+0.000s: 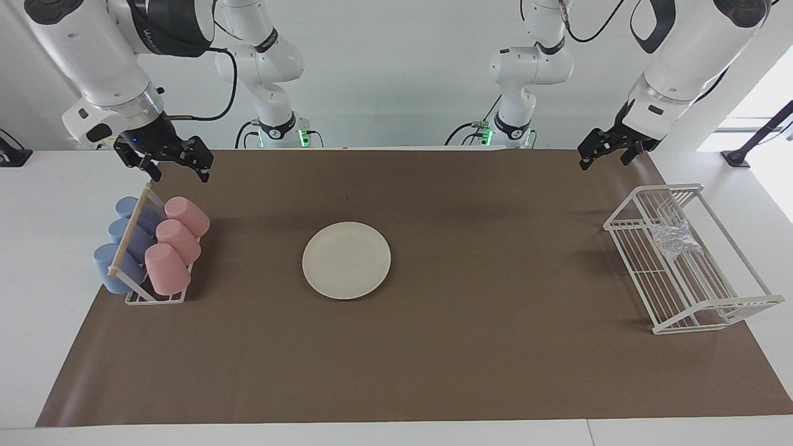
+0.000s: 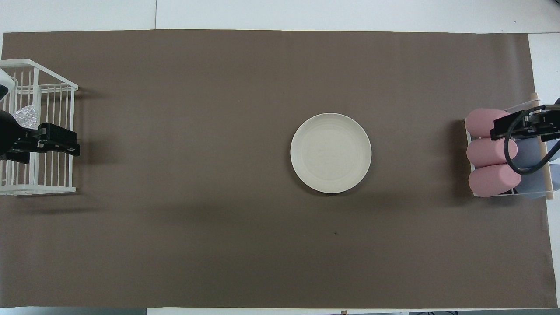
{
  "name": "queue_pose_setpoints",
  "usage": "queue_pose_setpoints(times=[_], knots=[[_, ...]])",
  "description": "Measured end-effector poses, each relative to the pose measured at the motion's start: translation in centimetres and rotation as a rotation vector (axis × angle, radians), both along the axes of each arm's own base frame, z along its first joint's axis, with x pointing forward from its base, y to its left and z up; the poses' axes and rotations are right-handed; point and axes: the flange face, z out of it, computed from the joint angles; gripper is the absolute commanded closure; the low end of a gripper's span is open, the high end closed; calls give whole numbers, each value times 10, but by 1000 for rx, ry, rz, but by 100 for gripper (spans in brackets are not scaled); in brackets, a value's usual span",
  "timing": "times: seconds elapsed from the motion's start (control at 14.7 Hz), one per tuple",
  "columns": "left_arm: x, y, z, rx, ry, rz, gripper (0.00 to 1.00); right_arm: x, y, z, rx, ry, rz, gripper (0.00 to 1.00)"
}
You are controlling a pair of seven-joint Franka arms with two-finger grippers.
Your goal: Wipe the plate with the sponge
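Both arms raised, plate bare, sponge in the rack.

Facing view: I see the plate [image 1: 346,260] mid-mat; the sponge [image 1: 675,239] lies in the wire rack [image 1: 686,260] at the left arm's end. The left gripper [image 1: 610,150] hangs over the mat's edge, fingers spread; the right gripper [image 1: 178,166] hangs spread above the cups [image 1: 162,248].
Overhead view: the left gripper [image 2: 72,143] covers the rack [image 2: 43,131] beside the sponge [image 2: 26,117]; the plate [image 2: 330,152] lies untouched.

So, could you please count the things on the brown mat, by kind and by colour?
Pink cups: 3
Blue cups: 3
Cup holder: 1
Cream-white plate: 1
White wire rack: 1
Silvery sponge, lying in the wire rack: 1
Total: 10
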Motion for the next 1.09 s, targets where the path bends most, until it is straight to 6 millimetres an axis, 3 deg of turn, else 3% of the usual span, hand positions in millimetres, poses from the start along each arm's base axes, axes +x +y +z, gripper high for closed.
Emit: queue_pose_setpoints(times=[0.82,1.09], knots=[[1,6,1,13,-6,49,0,0,0,0,0,0,0,0],[4,13,-5,230,-19,19,0,0,0,0,0,0,-3,0]])
